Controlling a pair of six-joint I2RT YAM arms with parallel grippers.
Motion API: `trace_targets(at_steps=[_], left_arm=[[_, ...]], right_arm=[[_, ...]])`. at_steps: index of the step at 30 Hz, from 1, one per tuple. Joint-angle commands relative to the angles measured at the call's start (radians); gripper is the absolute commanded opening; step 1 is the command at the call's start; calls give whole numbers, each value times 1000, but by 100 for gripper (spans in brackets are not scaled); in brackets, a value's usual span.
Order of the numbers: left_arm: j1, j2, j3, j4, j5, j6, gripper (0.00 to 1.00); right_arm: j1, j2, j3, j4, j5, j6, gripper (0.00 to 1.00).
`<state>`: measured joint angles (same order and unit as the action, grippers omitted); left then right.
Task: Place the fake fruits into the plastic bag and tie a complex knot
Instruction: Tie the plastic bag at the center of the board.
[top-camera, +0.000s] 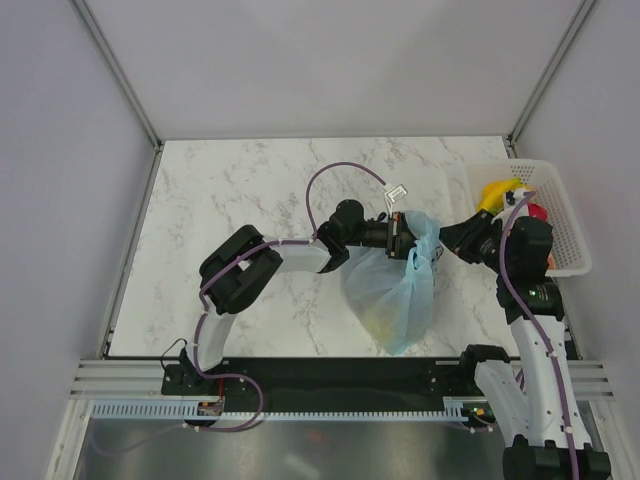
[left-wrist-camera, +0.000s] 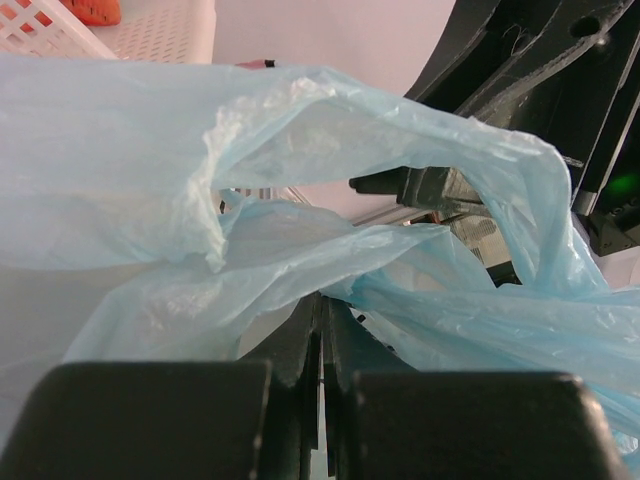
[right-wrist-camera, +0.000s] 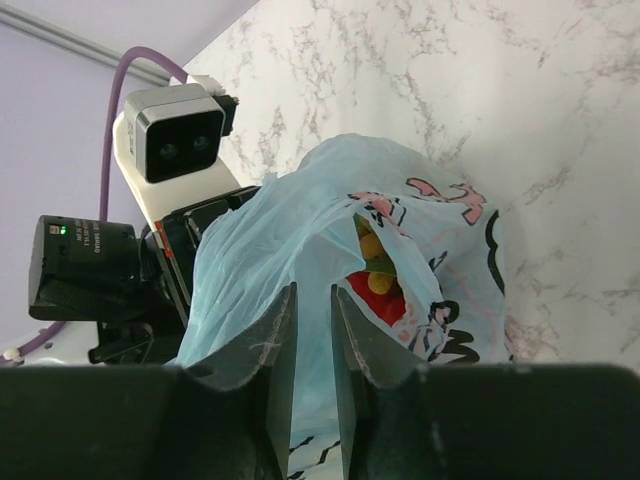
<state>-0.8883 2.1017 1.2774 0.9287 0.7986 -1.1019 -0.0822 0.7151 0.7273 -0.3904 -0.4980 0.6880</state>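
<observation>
The light-blue plastic bag hangs from my left gripper, which is shut on a gathered fold of its top. Its film fills the left wrist view. In the right wrist view the bag gapes, showing yellow and red fake fruits inside, beside its white panel of pink doodles. My right gripper is right of the bag top. Its jaws stand a narrow gap apart, with bag film showing in the gap. A yellow banana and a red fruit lie in the basket.
A white mesh basket stands at the table's right edge, partly under my right arm; its corner holds an orange fruit. The left wrist camera is close behind the bag. Marble table stretches left and back.
</observation>
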Motion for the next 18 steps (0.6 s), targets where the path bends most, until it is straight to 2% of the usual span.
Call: trace_targets(at_steps=[1,9,18], left_arm=[[-5,11,25,33,20,10,2],[-3,15,22,41,22,5,2],[-1,17,20,42,24,5,2]], right_arm=[[4,-23,66,-59,79,-57,28],[4,-68,67,-145,125,-85,34],[4,-161,9,-182,17,-73,34]])
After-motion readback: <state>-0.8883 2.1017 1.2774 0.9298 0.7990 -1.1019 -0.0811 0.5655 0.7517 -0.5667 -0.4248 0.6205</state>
